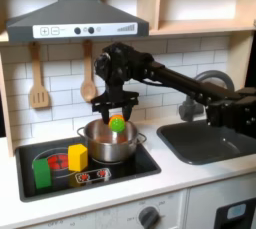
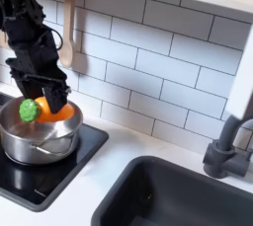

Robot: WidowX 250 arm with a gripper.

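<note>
My gripper [image 1: 118,120] hangs over a steel pot [image 1: 109,143] on the black stovetop [image 1: 60,177], shut on a small green and orange toy vegetable [image 1: 117,124]. In the second exterior view the gripper [image 2: 38,106] holds the green and orange toy vegetable [image 2: 36,111] just above the pot [image 2: 35,141], near its rim at the second exterior view's right side. The black arm reaches in from the first exterior view's right.
A green block [image 1: 42,171] and a yellow block [image 1: 77,157] stand on the stovetop, left of the pot in the first exterior view. A spatula [image 1: 38,85] and a wooden spoon [image 1: 88,85] hang on the tiled wall. A sink [image 2: 183,202] with a faucet [image 2: 229,149] lies to the right.
</note>
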